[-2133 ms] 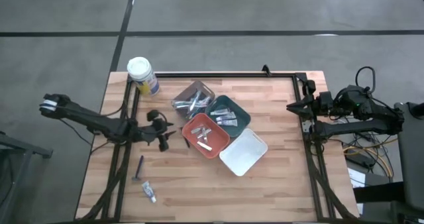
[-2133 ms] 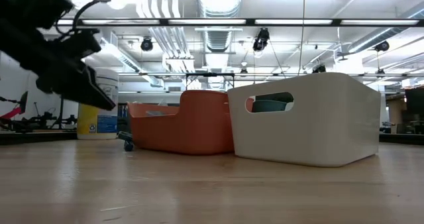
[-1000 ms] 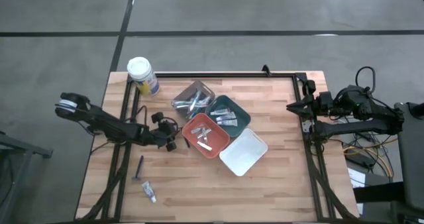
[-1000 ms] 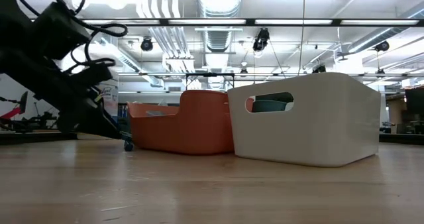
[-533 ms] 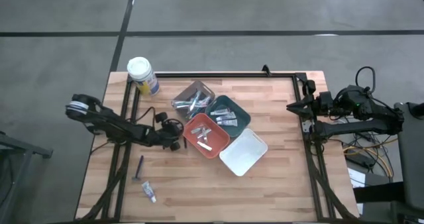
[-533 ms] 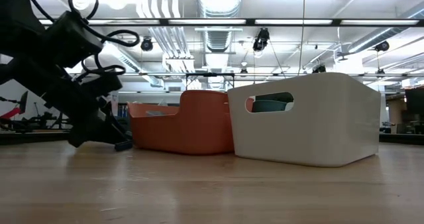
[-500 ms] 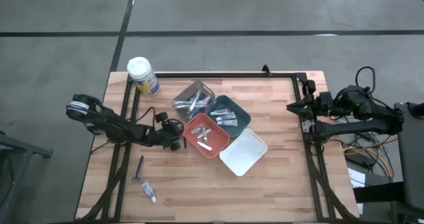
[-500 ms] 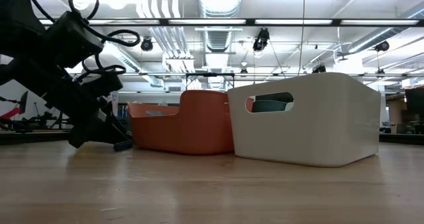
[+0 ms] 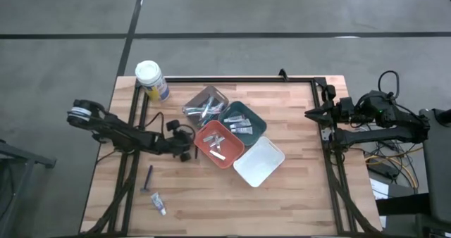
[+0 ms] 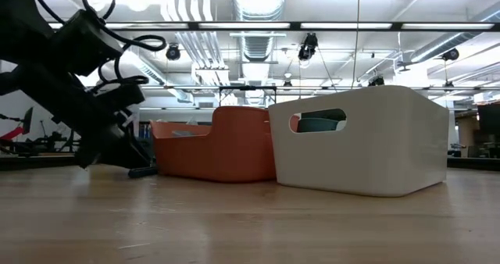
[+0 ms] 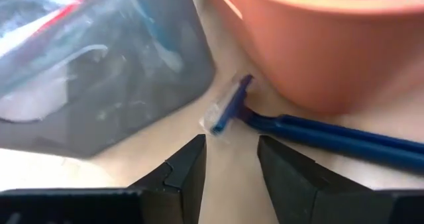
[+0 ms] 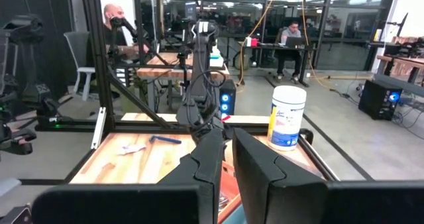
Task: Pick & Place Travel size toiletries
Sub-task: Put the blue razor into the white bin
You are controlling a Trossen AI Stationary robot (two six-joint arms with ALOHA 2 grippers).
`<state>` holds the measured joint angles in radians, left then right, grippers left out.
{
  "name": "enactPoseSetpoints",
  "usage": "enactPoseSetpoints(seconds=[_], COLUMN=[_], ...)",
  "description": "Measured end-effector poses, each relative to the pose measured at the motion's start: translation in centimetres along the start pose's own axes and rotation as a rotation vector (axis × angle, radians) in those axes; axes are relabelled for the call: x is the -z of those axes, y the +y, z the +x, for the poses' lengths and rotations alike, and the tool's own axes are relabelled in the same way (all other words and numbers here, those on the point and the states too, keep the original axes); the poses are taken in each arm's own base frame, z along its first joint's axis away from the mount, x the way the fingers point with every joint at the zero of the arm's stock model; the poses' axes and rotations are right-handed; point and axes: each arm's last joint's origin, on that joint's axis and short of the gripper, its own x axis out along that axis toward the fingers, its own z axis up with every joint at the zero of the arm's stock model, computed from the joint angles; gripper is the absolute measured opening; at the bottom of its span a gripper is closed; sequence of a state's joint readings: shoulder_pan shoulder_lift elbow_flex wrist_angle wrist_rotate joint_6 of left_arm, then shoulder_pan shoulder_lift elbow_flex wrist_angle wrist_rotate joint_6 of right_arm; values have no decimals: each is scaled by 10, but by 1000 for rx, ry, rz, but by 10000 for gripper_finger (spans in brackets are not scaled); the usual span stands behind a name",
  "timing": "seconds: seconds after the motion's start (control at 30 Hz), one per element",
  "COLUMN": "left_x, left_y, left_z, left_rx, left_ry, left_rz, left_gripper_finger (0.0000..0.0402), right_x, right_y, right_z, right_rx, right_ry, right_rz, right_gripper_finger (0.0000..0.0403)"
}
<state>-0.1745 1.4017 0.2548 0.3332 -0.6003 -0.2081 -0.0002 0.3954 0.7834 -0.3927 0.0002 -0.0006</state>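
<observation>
Since two seconds ago, the left claw has been travelling from the left part of the tabletop toward the trays, and it is now sitting low, just beside the orange tray. In the left wrist view its two dark fingers are standing partly open with a gap between them, and they are gripping nothing. Just ahead of the fingertips a blue razor is lying flat on the wood, its head pointing at the gap between the orange tray and the grey transparent tray, its handle running along the foot of the orange tray.

Going outward, the orange tray is holding a few small pale tubes. It is touching the dark green tray, which is also holding small tubes, and the white tray. The grey transparent tray is holding several thin sticks.

Near the left front of the tabletop, a second dark razor and a small white tube are lying apart from the trays. A white-lidded canister is standing at the far left corner.

The right claw is waiting above the right part of the tabletop, its fingers nearly together and holding nothing.
</observation>
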Motion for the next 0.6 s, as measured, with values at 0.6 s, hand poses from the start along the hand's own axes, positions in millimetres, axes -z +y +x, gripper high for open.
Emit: enactPoseSetpoints(seconds=[0.6], left_x=[-33], left_y=[-17], left_z=[-30], left_rx=[387], left_ry=[-6], left_rz=[-218], left_gripper_finger=[92], right_x=[0], right_y=[0], right_z=[0], right_rx=[0], right_ry=[0], right_rz=[0], right_gripper_finger=[34])
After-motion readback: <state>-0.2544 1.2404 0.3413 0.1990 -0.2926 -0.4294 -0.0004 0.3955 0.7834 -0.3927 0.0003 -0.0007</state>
